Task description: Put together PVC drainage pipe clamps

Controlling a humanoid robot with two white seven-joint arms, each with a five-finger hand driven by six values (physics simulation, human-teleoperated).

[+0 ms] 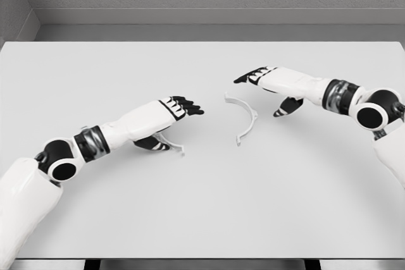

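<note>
- Table [209, 219]: a plain white surface. No boxes, trays or other containers show on it.
- Left hand [166, 121]: rests low over the table at centre left. Fingers extended forward and close together, thumb curled underneath. It grips nothing that can be seen.
- First clamp half [173, 143]: a thin white curved strip lying flat, partly hidden beneath the left hand. Whether the thumb touches it cannot be told.
- Second clamp half [245, 117]: a white arc with small end tabs, lying flat between the two hands, apart from both.
- Right hand [272, 90]: hovers just beyond the second clamp half. Fingers straight and together, thumb hanging down, holding nothing.
- Handling, judged: both halves look light, thin and smooth, so likely springy and prone to sliding. Pinch mid-arc across the strip's edges, leaving the end tabs free for joining.
</note>
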